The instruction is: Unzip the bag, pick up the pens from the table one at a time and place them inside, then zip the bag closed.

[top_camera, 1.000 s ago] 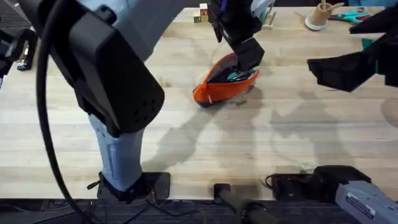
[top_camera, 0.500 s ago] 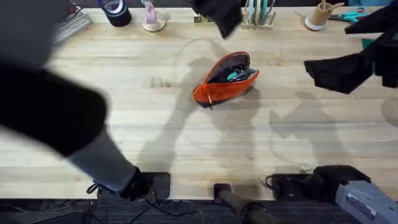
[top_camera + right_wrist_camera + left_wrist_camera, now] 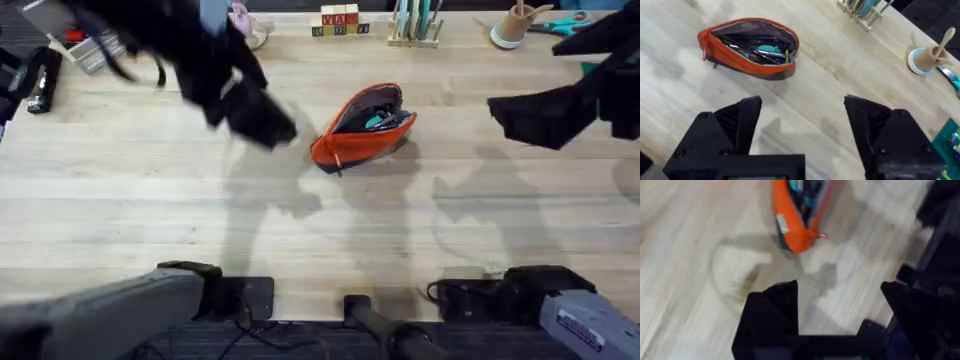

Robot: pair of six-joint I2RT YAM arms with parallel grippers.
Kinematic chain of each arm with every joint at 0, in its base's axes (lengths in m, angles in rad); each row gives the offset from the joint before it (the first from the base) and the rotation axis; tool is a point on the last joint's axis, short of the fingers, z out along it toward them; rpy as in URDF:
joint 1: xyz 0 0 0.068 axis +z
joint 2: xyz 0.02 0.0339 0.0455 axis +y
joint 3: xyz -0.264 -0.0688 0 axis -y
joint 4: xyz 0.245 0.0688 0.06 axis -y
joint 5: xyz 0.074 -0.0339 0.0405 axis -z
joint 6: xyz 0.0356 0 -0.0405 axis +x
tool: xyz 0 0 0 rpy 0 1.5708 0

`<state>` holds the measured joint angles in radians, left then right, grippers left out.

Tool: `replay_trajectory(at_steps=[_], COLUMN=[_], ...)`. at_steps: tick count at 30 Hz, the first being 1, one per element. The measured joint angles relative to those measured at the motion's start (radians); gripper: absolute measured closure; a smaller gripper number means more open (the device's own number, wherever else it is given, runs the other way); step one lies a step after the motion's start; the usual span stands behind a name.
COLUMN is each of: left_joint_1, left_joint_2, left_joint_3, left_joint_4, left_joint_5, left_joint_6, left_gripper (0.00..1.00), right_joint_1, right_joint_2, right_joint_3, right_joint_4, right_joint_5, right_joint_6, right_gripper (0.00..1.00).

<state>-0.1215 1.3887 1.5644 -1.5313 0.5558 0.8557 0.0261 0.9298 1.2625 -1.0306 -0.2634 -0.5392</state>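
The orange bag lies on the table at its middle back, zipper open and mouth gaping. In the right wrist view the bag holds dark slim pens and a teal item. My left gripper hovers just left of the bag, blurred. In its own view the left gripper is open with nothing between its fingers, and the bag lies ahead of it. My right gripper hangs well right of the bag, and the right gripper is open and holds nothing.
A wooden rack of pale sticks and letter blocks stand along the back edge. A paper cup with a wooden stick sits at the back right by a green mat. A black tool lies far left.
My left arm has swung away from above the bag, leftward and up from the table. The bag and the right arm have stayed put.
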Motion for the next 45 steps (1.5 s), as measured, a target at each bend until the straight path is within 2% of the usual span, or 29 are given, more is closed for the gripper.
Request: replay_trajectory(at_steps=[4, 7, 13, 17, 24, 28, 31, 37, 45], left_joint_1=[0.0, 0.0, 0.003, 0.029, 0.131, 0.201, 0.232, 0.237, 0.237], left_joint_2=[-0.126, -0.232, -0.404, -0.456, -0.437, -0.398, -0.359, -0.281, -0.24], left_joint_3=[-0.146, -0.232, -0.382, -0.472, -0.556, -0.564, -0.564, -0.564, -0.564], left_joint_4=[0.005, 0.009, 0.011, 0.059, 0.232, 0.302, 0.306, 0.314, 0.331], left_joint_5=[-0.01, -0.047, -0.09, -0.099, -0.063, 0.013, 0.084, 0.156, 0.169], left_joint_6=[0.122, 0.197, 0.317, 0.365, 0.386, 0.371, 0.365, 0.362, 0.359], left_gripper=[0.005, 0.005, 0.006, 0.007, 0.009, 0.007, 0.007, 0.007, 0.007], right_joint_1=[0.0, 0.0, 0.0, 0.001, 0.027, 0.033, 0.033, 0.033, 0.033], right_joint_2=[0.026, 0.041, 0.054, 0.069, 0.081, 0.081, 0.081, 0.081, 0.081], right_joint_3=[0.0, 0.0, 0.0, 0.0, 0.0, 0.0, 0.0, 0.0, 0.0], right_joint_4=[0.0, 0.0, 0.0, 0.0, 0.001, 0.001, 0.001, 0.007, 0.002], right_joint_5=[-0.001, -0.006, -0.039, -0.052, -0.053, -0.056, -0.055, -0.056, -0.055], right_joint_6=[0.0, 0.004, 0.008, 0.008, 0.008, 0.008, 0.008, 0.008, 0.012], right_gripper=[0.004, 0.003, 0.003, 0.003, 0.003, 0.003, 0.003, 0.003, 0.003])
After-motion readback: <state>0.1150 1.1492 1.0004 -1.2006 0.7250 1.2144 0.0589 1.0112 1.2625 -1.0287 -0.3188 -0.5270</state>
